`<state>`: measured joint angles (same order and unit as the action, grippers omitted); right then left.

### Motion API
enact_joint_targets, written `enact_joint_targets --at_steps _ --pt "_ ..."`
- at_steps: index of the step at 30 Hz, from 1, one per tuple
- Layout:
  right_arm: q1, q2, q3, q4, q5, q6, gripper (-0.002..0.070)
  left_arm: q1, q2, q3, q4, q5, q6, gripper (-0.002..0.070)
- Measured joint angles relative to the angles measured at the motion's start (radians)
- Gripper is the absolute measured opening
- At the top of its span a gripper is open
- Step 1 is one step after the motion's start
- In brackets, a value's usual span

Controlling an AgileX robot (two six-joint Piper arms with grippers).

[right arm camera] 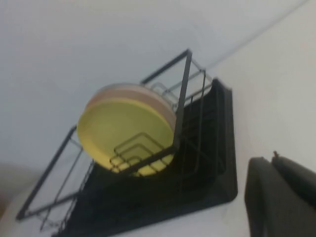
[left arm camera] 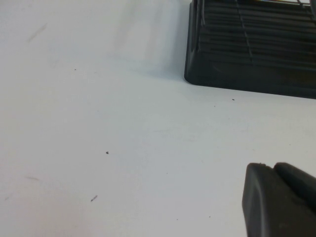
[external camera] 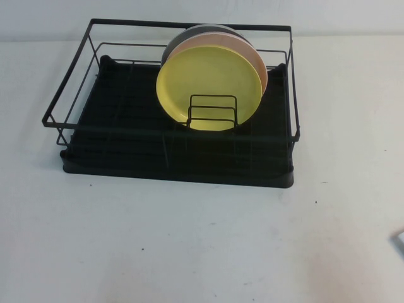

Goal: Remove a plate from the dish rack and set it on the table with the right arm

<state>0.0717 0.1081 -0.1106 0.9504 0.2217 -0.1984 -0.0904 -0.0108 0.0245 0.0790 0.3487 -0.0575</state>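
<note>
A plain pale wall (external camera: 353, 16) rises behind, evenly lit.

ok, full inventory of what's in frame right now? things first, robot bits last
dish rack: 1, black wire on a black tray, far middle of the table
yellow plate: 1, pale yellow, upright at the front of the stack in the rack's right part
pink plate: 1, pale pink, upright right behind the yellow plate
grey plate: 1, grey, upright at the back of the stack
plate holder: 1, black wire, in front of the yellow plate's lower part
table: 1, white with tiny dark specks, under everything
left gripper: 1, black, over bare table near the rack's corner
right gripper: 1, black, shut, clear of the rack, holding nothing
</note>
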Motion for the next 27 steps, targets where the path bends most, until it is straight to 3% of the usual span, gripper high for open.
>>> enact_joint_targets --at_steps 5,10,18,27 --pt "0.0 0.341 -0.242 -0.106 0.242 -0.08 -0.0017 0.0 0.0 0.0 0.0 0.0 0.0 -0.0004" --pt "0.0 0.663 -0.451 -0.127 0.35 -0.253 -0.0017 0.0 0.0 0.0 0.0 0.0 0.0 -0.0004" --pt "0.105 1.121 -0.809 -0.056 0.338 -0.57 -0.0017 0.0 0.0 0.0 0.0 0.0 0.0 -0.0004" --pt "0.177 1.475 -1.21 -0.054 0.371 -0.743 -0.0017 0.0 0.0 0.0 0.0 0.0 0.0 -0.0004"
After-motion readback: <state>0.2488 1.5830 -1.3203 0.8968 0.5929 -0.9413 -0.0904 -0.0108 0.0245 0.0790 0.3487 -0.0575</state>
